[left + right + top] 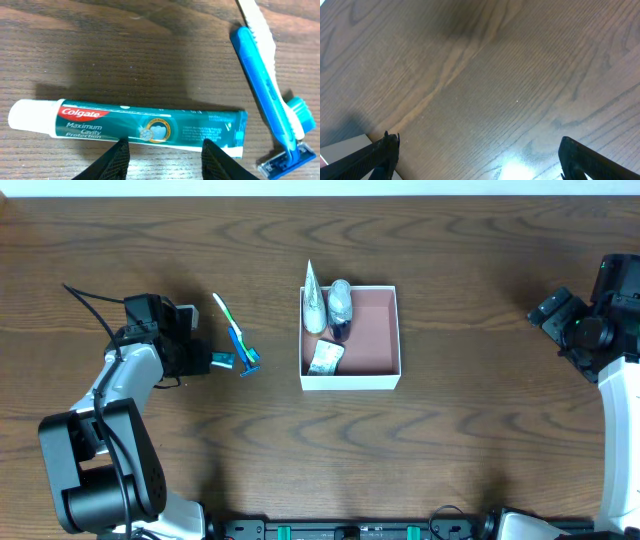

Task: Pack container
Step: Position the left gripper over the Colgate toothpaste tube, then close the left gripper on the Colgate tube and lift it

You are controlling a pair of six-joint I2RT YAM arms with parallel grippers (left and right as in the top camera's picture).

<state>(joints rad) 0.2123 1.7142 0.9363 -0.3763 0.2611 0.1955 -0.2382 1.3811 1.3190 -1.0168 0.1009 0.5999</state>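
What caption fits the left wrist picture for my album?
Open left gripper at a toothpaste tube, with a blue razor and toothbrush lying beside it.

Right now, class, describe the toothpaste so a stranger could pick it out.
From the white container mid-table, look toward the left gripper. The toothpaste lies at its fingertips: a teal tube with a white cap, unlike the blue razor beside it.

wooden table (pixel 480 450) carrying | Colgate toothpaste tube (pixel 130 125) lying flat | blue razor (pixel 265 90) lying against white toothbrush (pixel 257 22) | container (pixel 350 382) sitting mid-table
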